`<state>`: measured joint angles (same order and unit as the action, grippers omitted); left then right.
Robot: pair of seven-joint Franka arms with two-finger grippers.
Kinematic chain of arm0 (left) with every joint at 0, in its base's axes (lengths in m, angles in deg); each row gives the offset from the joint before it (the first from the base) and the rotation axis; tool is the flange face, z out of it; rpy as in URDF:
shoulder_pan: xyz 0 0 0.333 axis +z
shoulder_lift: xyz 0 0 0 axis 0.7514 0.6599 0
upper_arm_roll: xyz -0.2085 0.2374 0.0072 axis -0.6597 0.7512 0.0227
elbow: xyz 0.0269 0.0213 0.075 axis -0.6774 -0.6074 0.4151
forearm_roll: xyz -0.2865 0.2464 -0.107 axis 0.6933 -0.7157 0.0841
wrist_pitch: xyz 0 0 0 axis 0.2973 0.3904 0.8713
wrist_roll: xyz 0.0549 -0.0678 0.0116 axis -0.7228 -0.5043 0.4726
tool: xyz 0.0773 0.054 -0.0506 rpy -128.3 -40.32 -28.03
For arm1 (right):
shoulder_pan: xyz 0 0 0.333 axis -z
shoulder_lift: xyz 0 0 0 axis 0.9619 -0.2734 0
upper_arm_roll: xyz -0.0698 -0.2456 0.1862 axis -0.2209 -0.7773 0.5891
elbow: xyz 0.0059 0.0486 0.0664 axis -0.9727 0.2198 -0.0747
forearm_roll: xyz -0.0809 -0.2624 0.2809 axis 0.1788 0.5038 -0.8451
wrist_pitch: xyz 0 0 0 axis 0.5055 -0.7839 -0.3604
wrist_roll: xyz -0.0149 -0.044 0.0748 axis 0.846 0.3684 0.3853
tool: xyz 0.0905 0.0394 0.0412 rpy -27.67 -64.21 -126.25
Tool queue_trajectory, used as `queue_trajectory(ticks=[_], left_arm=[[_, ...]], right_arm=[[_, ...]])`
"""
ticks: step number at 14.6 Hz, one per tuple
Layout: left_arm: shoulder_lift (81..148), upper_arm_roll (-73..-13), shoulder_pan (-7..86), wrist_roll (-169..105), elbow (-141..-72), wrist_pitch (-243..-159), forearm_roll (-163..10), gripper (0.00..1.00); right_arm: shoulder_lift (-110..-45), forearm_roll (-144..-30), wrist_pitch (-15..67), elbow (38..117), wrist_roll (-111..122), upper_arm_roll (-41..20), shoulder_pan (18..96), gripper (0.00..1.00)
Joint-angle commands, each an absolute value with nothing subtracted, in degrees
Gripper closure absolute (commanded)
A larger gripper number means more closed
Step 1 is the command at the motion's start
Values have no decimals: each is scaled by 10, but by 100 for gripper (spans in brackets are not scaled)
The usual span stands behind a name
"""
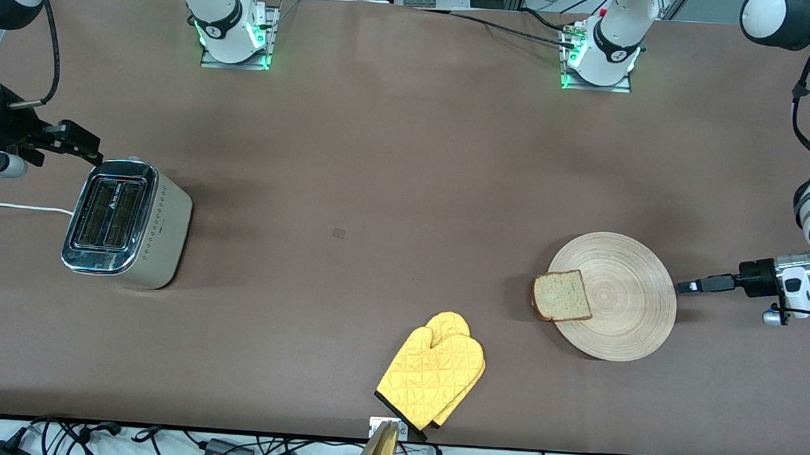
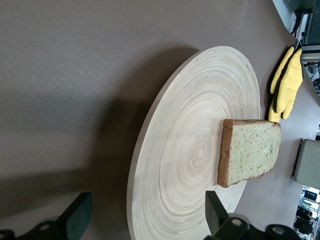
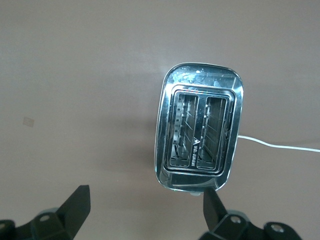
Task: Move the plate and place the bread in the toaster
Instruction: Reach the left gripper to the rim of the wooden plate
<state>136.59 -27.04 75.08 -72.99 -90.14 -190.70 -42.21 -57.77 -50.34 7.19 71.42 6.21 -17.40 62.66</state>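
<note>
The light-wood plate (image 1: 631, 292) lies on the table toward the left arm's end. The bread (image 1: 562, 296) lies flat on its rim toward the right arm's end and overhangs a little. My left gripper (image 1: 686, 286) is open and low at the plate's rim, at the rim away from the bread. In the left wrist view the plate (image 2: 185, 150) and bread (image 2: 252, 150) lie ahead of the open left gripper (image 2: 147, 197). The toaster (image 1: 128, 222) stands at the right arm's end, slots empty. My right gripper (image 1: 88, 151) is open and empty, above the table beside the toaster (image 3: 200, 132), and it also shows in the right wrist view (image 3: 146, 191).
A yellow quilted oven mitt (image 1: 433, 369) lies near the table's front edge, nearer to the camera than the plate; it also shows in the left wrist view (image 2: 287, 82). The toaster's white cord (image 1: 16, 206) runs off the table's end. Bare brown table lies between toaster and plate.
</note>
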Motion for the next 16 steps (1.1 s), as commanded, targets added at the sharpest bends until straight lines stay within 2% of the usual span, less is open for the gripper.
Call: queue_trajectory(ticks=[1, 2, 3, 4, 6, 8, 13, 16], left_arm=[[1394, -273, 750, -787, -886, -1908, -397, 27], [1396, -273, 746, -805, -886, -1908, -397, 45], [1399, -273, 745, -812, -887, -1908, -396, 55], [1403, -274, 745, -814, -887, -1908, -396, 63], [1410, -274, 745, -823, -888, -1906, -381, 70], [1417, -275, 740, -873, -888, -1904, -366, 88], [1413, -275, 734, -860, -885, -1894, -365, 99], [1401, -281, 719, -803, -880, -1889, -365, 99]], right_arm=[[-583, -502, 60, 700, 61, -173, 629, 0], [-583, -502, 60, 700, 61, -173, 629, 0], [-583, -502, 60, 700, 61, -173, 629, 0], [-583, -502, 60, 700, 61, -173, 629, 0], [-582, -502, 60, 700, 61, -173, 629, 0], [-583, -502, 61, 700, 61, -173, 629, 0], [-582, -502, 60, 700, 61, -173, 629, 0], [-583, -502, 60, 700, 61, -173, 629, 0]])
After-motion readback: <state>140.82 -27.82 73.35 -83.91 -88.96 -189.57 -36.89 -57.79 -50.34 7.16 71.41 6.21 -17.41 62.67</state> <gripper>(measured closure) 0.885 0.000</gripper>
